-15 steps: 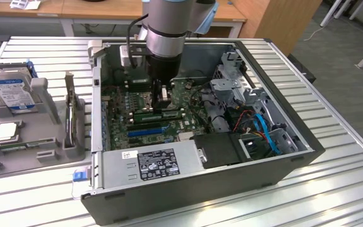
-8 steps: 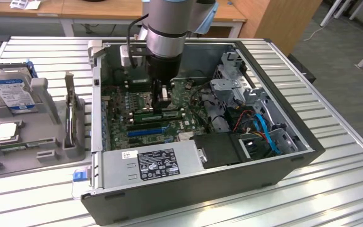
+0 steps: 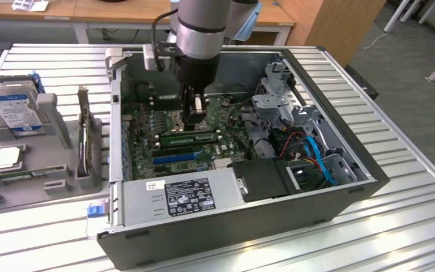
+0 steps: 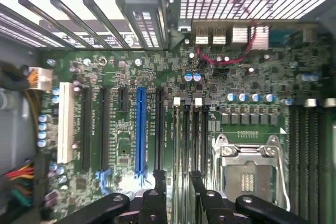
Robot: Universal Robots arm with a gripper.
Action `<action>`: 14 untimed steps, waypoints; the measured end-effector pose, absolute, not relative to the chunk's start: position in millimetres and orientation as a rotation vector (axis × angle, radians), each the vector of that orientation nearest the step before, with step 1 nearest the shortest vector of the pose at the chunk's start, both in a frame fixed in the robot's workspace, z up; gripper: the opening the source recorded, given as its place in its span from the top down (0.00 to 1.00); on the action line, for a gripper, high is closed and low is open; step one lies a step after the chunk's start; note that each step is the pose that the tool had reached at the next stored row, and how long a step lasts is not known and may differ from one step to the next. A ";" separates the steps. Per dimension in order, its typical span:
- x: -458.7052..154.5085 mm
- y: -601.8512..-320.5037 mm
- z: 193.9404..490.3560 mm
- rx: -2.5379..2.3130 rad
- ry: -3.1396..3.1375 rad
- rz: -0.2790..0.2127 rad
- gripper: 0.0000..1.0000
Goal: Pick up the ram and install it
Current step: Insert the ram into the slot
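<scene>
Exterior view: one thin green ram [image 3: 190, 136] stick, studded with black chips, stands on its long edge on the motherboard [image 3: 224, 116] inside the grey steel case [image 3: 278, 226], directly beneath the gripper [image 3: 195, 123], its two black fingers spread apart, empty.

The ram [image 3: 190, 136] is a long, narrow green stick with dark chips and a pale label. It stands on its long edge inside the case [image 3: 225, 238], near the middle of the motherboard [image 3: 143, 122]. It runs across the exterior view from left to right, in line with the black slots [image 3: 174, 148], and looks seated in one of them, though that is hard to confirm.
</scene>
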State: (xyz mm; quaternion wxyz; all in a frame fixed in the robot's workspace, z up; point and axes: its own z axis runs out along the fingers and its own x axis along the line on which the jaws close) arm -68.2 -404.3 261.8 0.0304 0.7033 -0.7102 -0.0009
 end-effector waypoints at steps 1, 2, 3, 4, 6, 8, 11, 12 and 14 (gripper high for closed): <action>-68.2 -404.3 266.3 2.168 -2.189 -0.003 0.69; -68.2 -404.3 271.2 2.168 -2.189 -0.003 0.69; -68.2 -404.3 275.7 2.168 -2.189 -0.003 0.69; -68.2 -404.3 280.2 2.168 -2.189 -0.003 0.69; -68.2 -404.3 287.5 2.168 -2.189 -0.003 0.69; -68.1 -404.3 288.6 2.168 -2.189 -0.003 0.69; -68.1 -404.3 288.6 2.168 -2.189 -0.003 0.69; -68.1 -404.3 288.6 2.168 -2.189 -0.003 0.69; -68.2 -404.3 288.6 2.168 -2.189 -0.003 0.69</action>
